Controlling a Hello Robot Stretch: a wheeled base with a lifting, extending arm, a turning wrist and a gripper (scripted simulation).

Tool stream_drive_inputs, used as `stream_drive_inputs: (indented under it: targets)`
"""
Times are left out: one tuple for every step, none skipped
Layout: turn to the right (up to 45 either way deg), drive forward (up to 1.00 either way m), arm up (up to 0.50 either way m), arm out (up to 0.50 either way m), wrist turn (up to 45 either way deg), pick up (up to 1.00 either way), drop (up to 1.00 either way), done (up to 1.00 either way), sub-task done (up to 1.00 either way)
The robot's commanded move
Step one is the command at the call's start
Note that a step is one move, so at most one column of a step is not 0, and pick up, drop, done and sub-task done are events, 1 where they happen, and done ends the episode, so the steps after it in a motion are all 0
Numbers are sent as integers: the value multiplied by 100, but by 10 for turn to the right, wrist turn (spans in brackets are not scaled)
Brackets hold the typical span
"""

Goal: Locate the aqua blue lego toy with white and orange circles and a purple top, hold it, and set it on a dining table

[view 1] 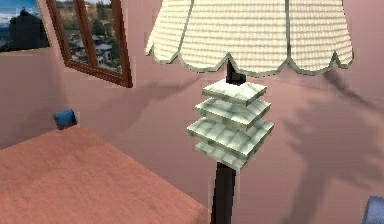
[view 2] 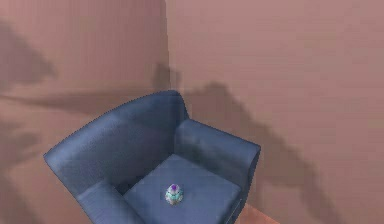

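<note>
On the armchair seat, 6 o'clock of the arm side view: lego toy (view 2: pixel 175 194), one small rounded piece, pale aqua and white with a purple top. It rests on the cushion near the middle, between the two armrests.
Armchair (view 2: pixel 150 150): dark blue, padded, set at an angle in a pink-walled corner, its back toward 11 o'clock.
Gripper: mine; the state of its fingers I cannot tell.
Step in hand, as I judge it: the toy is found and the reach for it is not yet made.
How to do it well: I square the base so the arm's line runs between the armrests, not across one. I lift clear above the seat, extend until I am over the toy, then come down slowly. The cushion is likely soft and the piece rounded, so a sideways nudge could roll it toward the backrest. A straight descent from above suits it best.
Later step: the dining table waits until the toy is in hand.
Floor lamp (view 1: pixel 250 35): 12 o'clock of the forward view, with a cream scalloped shade, pale stacked tiers (view 1: pixel 230 120) and a dark pole (view 1: pixel 222 195). It stands close ahead, so I turn with care.
Window (view 1: pixel 95 35): 10 o'clock, wood-framed.
Wall picture (view 1: pixel 20 25): far 10 o'clock, partly cut by the edge.
Small blue thing (view 1: pixel 66 118): 9 o'clock, by the wall, kind unclear.
Wood surface (view 1: pixel 70 185): 7 o'clock, reddish; floor or tabletop I cannot tell.
Brands, labels, writing: none that I can read on any item.
</note>
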Motion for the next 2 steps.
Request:
stream_drive_inputs:
  targets:
    - [0, 0, 6, 0, 0, 0, 0, 0, 0]
    - [0, 0, 0, 36, 0, 0, 0, 0, 0]
